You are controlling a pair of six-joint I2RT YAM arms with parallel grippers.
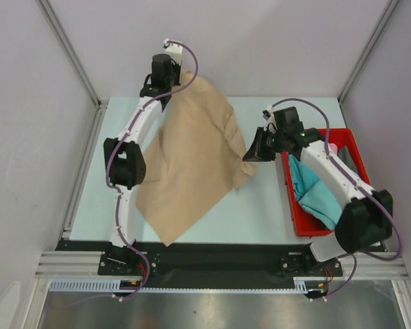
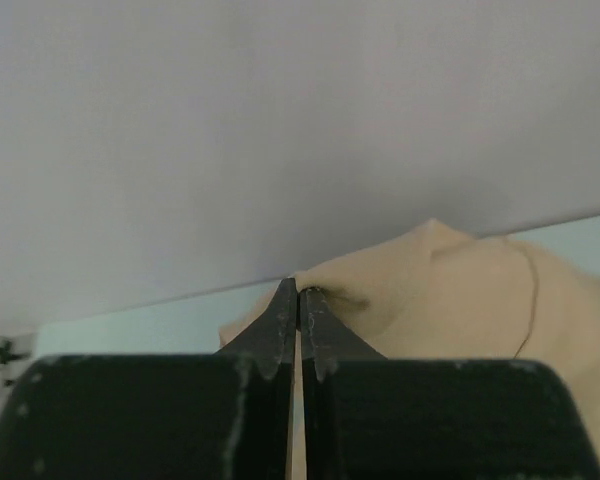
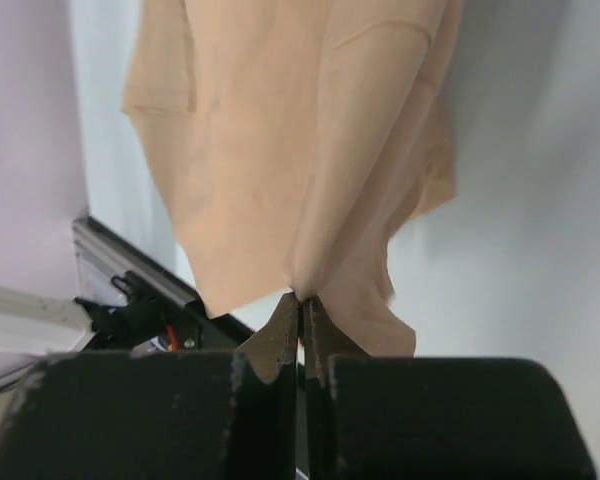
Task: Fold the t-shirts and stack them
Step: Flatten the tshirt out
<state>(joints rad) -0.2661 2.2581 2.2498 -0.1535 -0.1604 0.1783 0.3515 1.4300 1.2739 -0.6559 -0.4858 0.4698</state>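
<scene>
A tan t-shirt [image 1: 192, 161] hangs lifted over the table, stretched between both grippers, its lower corner trailing toward the front edge. My left gripper [image 1: 170, 88] is shut on its far top corner; the left wrist view shows the fingertips pinching tan cloth [image 2: 450, 290]. My right gripper [image 1: 252, 152] is shut on the shirt's right edge; the right wrist view shows the cloth [image 3: 280, 150] hanging from the closed tips. A teal t-shirt [image 1: 315, 195] lies in the red bin, with a bit of pink cloth [image 1: 332, 147] at its far end.
The red plastic bin [image 1: 294, 212] stands at the table's right side under my right arm. Grey walls enclose the table on the left, back and right. A black rail [image 1: 212, 253] runs along the front edge.
</scene>
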